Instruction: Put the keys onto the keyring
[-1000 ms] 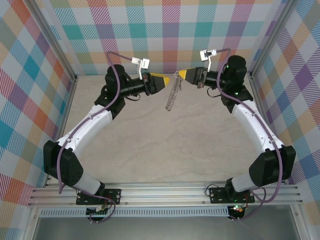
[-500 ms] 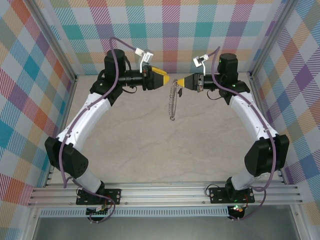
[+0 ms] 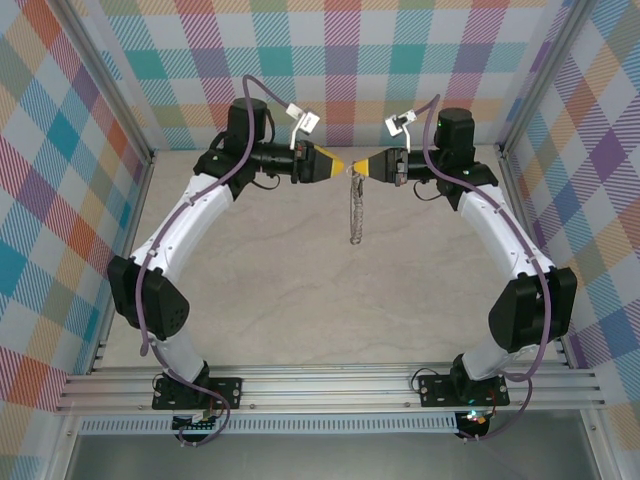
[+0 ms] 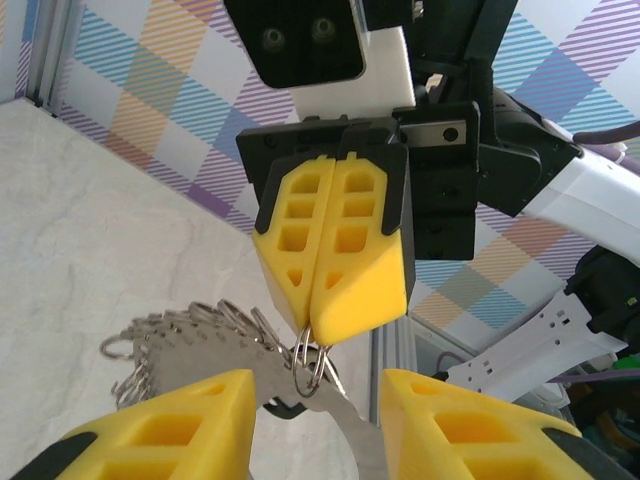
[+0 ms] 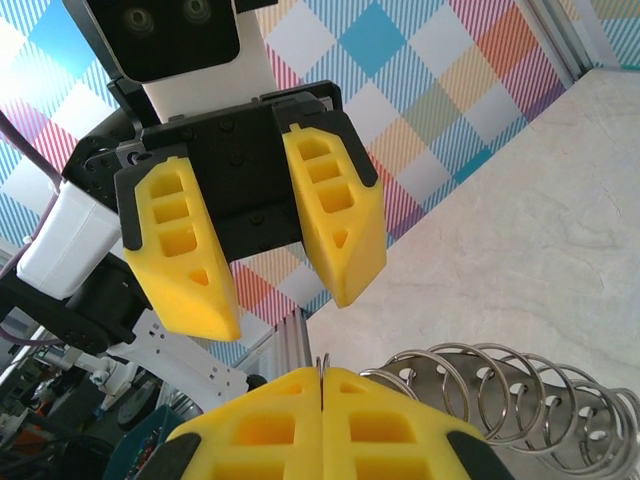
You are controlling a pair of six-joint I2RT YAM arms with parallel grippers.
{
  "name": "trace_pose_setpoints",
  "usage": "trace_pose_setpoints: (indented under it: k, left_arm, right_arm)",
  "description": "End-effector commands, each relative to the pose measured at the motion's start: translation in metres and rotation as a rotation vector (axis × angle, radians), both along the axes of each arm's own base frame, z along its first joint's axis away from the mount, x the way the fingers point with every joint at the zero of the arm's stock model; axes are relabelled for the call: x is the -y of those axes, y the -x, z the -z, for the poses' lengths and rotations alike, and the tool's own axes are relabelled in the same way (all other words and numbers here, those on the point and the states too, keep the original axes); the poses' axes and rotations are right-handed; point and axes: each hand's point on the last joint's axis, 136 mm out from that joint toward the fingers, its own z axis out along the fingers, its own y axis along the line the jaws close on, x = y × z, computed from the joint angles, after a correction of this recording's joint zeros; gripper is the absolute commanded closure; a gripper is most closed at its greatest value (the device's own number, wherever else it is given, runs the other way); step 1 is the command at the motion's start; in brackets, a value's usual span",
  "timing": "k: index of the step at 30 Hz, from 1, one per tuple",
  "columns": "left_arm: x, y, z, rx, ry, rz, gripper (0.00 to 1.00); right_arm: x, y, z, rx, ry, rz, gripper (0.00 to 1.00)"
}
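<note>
The keyring, a grey metal band with small loops along its rim, hangs edge-on above the table. My right gripper is shut on one small loop at its top. Seen from the right wrist, the right gripper pinches that loop, with the keyring to the right. My left gripper faces it tip to tip and is open; its fingers stand apart. In the left wrist view the left gripper straddles the keyring. A small black piece behind the band looks like the key's head.
The beige marbled table lies well below both grippers. Plaid walls and aluminium posts close in the left, right and back. A metal rail carrying the arm bases runs along the near edge.
My left gripper has moved right until its tips nearly meet the right gripper. The right gripper sank a little at first, then held. The keyring swung from slanted to hanging straight down.
</note>
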Motion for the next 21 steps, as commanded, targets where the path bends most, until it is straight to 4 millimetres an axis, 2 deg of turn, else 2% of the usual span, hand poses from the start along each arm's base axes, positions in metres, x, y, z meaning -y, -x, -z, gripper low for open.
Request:
trace_pose_setpoints:
  k: [1,11,21]
  left_arm:
    - [0.002,0.006,-0.011,0.021,0.015,0.040,0.63]
    - [0.013,0.006,-0.002,-0.002,0.009,0.071,0.64]
    - [0.022,0.010,-0.002,0.001,0.010,0.091,0.65]
  right_arm:
    - [-0.001,0.006,-0.007,0.040,-0.024,-0.039,1.00]
    - [-0.001,0.005,-0.005,0.036,-0.025,-0.041,1.00]
    - [-0.001,0.004,-0.004,0.034,-0.025,-0.038,1.00]
